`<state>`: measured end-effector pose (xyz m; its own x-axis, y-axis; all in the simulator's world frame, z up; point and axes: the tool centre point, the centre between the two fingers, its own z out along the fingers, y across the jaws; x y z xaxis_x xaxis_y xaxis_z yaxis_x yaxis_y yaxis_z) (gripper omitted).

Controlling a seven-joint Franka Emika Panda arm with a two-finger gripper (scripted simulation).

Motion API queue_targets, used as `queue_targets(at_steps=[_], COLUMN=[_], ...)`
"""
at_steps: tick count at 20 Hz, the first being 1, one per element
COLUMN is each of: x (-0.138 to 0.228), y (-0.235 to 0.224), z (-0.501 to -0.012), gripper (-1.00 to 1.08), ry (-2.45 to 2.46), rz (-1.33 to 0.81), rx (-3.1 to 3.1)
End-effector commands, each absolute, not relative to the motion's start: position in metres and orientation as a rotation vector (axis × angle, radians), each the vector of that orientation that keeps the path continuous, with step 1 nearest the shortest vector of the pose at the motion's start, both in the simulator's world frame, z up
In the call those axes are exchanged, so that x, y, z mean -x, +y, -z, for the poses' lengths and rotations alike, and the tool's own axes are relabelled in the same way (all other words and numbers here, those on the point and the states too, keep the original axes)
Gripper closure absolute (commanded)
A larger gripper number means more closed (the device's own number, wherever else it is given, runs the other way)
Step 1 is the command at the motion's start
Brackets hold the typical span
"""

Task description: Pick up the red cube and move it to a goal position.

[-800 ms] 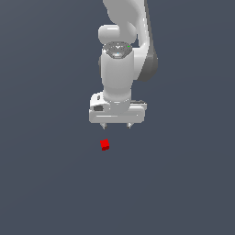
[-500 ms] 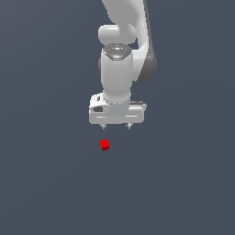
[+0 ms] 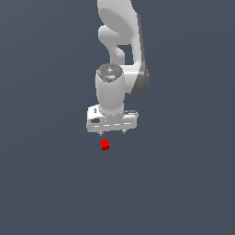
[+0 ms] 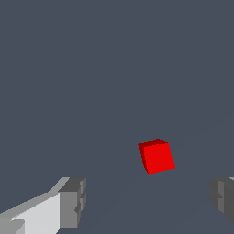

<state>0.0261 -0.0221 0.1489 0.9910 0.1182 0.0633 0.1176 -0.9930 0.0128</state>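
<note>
The red cube [image 3: 104,145] is a tiny plain bright-red block lying on the dark grey floor. In the exterior view it lies just below the white gripper [image 3: 112,132], slightly toward the exterior view's left. The gripper is open and empty, its two short fingertips spread wide. In the wrist view the cube [image 4: 156,156] shows ahead of the gripper [image 4: 148,201], between the lines of the two grey fingers [image 4: 73,202], apart from both.
The white arm [image 3: 120,50] rises behind the gripper. A flat dark grey floor [image 3: 46,183] lies all around, with no other object in sight.
The gripper has moved closer to the cube and a little toward the exterior view's left. The cube has not moved. The jaws stay open.
</note>
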Motion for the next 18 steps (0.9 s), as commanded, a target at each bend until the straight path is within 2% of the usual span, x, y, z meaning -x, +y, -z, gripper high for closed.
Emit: queue_targets(at_steps=[1,10,18], x=[-0.024,-0.022,-0.022], y=[-0.030,-0.056,-0.066], z=[-0.127,-0.050,-0.023], gripper=[-0.92,-0.92,-0.92], ry=[0.238,0.426,0.494], rz=[-0.083,-0.024,-0.003], rx=[-3.125,-3.112,-3.104])
